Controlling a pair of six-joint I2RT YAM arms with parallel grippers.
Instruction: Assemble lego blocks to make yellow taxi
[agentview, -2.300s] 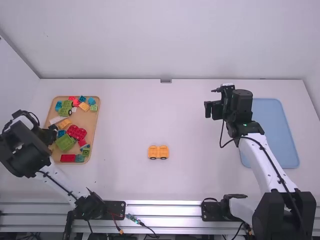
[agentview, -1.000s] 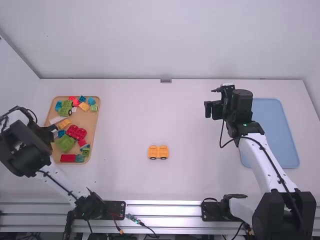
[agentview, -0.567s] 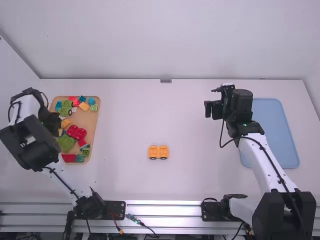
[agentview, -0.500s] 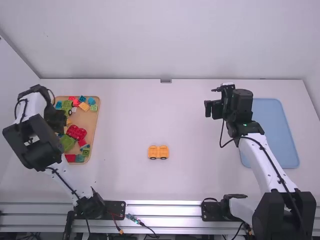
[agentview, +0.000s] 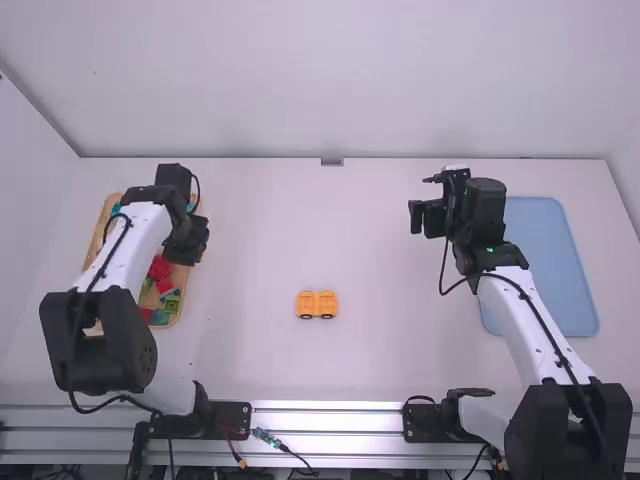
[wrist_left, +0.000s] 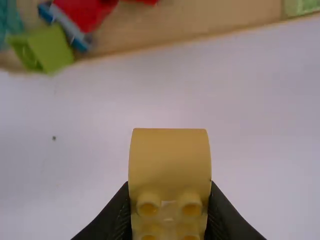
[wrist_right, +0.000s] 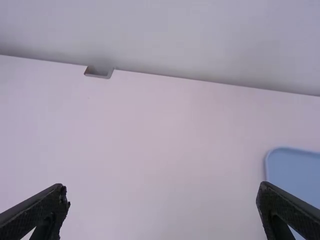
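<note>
On the white counter (agentview: 400, 360) sits the wheeled orange base (agentview: 317, 304), where the yellow block (wrist_left: 170, 160) clamped in the left hand (wrist_left: 169, 200) likely needs carrying, aligning and pressing down; the right hand (wrist_right: 162, 192) hangs spread.

My yellow block (wrist_left: 170, 162) looks like smooth plastic. The tan tray (wrist_left: 200, 20) looks like wood. The rail (agentview: 330, 418) looks like shiny metal.

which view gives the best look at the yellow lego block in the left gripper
The left wrist view: it shows the yellow plastic block close up, studs visible, between the left gripper's fingers. In the high view I can't make it out; the right wrist view looks elsewhere.
</note>
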